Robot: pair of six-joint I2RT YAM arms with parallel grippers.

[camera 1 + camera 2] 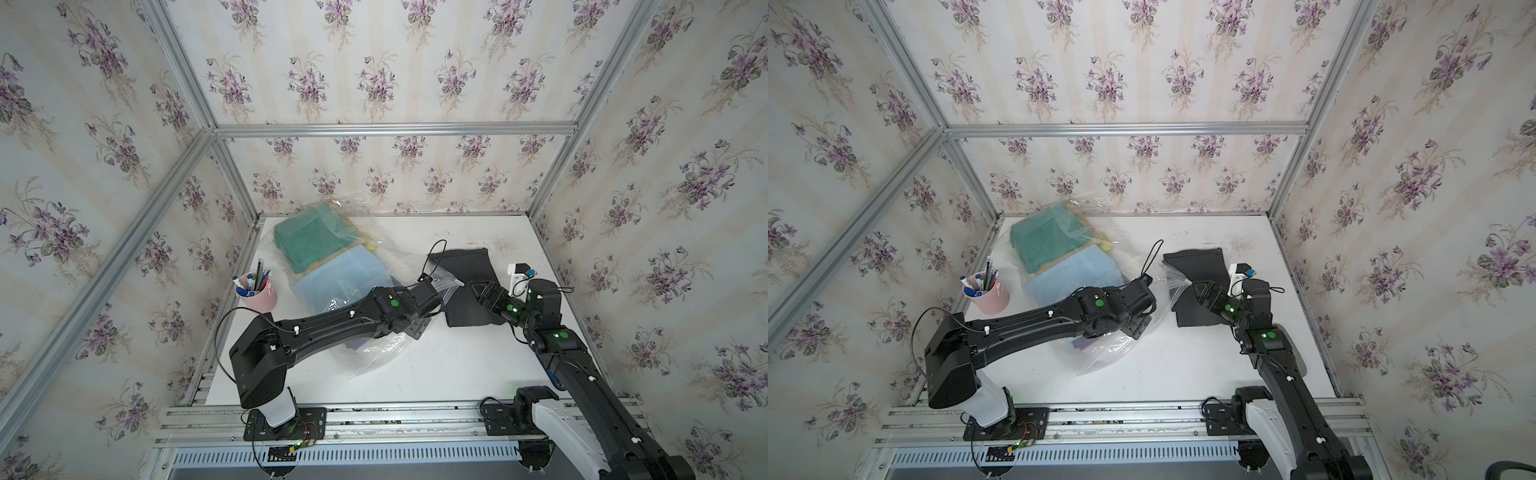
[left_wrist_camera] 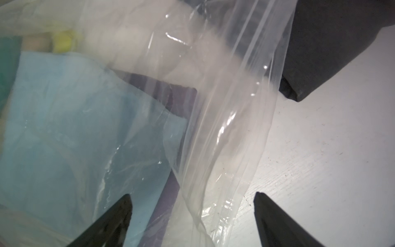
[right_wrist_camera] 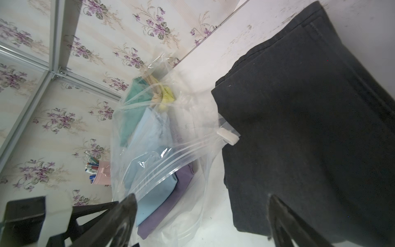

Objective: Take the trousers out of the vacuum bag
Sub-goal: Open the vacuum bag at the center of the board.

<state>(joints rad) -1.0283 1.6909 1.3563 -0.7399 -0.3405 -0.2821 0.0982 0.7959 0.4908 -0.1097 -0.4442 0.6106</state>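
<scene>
The vacuum bag (image 1: 374,353) sprawls toward ten o'clock on the surface (image 1: 436,365), with a teal pair (image 1: 309,241), a light blue pair (image 1: 340,274) and a purple pair (image 3: 171,205) inside. The dark grey trousers (image 1: 469,274) lie outside at its three o'clock. The left tool (image 2: 192,194) is spread above the zip edge. The right tool (image 3: 202,195) is spread too, one finger by the zip and one over the dark cloth.

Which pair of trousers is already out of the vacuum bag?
The dark grey pair: it lies on the table, outside the bag. The teal, light blue, purple and yellow ones are inside the plastic.
</scene>
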